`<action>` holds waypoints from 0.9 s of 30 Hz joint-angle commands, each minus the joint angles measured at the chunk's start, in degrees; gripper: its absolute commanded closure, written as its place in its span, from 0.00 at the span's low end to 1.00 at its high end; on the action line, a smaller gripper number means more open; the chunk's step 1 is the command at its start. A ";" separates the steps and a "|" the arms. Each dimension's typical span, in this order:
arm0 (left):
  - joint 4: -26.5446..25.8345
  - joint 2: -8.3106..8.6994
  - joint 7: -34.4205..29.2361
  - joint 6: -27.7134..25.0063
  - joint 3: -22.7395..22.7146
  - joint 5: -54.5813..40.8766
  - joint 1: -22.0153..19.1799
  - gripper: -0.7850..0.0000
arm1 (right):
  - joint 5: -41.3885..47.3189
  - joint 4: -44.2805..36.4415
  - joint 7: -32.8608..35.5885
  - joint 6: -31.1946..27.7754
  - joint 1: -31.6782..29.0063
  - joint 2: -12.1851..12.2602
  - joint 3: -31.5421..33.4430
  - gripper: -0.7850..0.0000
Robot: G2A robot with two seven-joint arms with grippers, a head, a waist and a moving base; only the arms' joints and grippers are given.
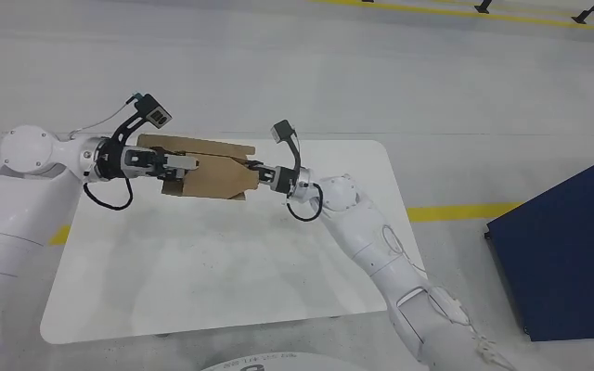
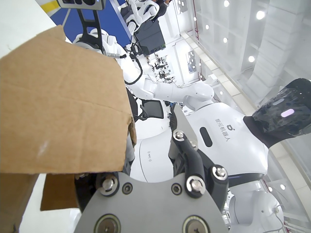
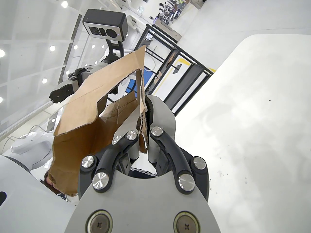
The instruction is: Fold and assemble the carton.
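Observation:
A brown carton [image 1: 213,172], partly unfolded, hangs over the far part of the white table [image 1: 232,269] between my two arms. My right gripper [image 1: 258,173] holds its right end. In the right wrist view that gripper [image 3: 144,115] is shut on a thin edge flap of the carton [image 3: 80,112]. My left gripper [image 1: 183,162] is at the carton's left end. In the left wrist view one finger [image 2: 181,127] stands free of the carton [image 2: 60,103] with a wide gap, and the cardboard hides the other finger.
The white table [image 3: 243,122] has rounded corners. A dark blue cabinet [image 1: 557,250] stands on the floor to the right, beside a yellow floor line [image 1: 459,211].

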 commanded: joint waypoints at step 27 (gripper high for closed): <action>2.55 0.40 6.22 -6.19 -3.32 -2.19 2.45 1.00 | 0.06 -2.15 0.49 -1.02 -1.57 0.47 0.90 0.96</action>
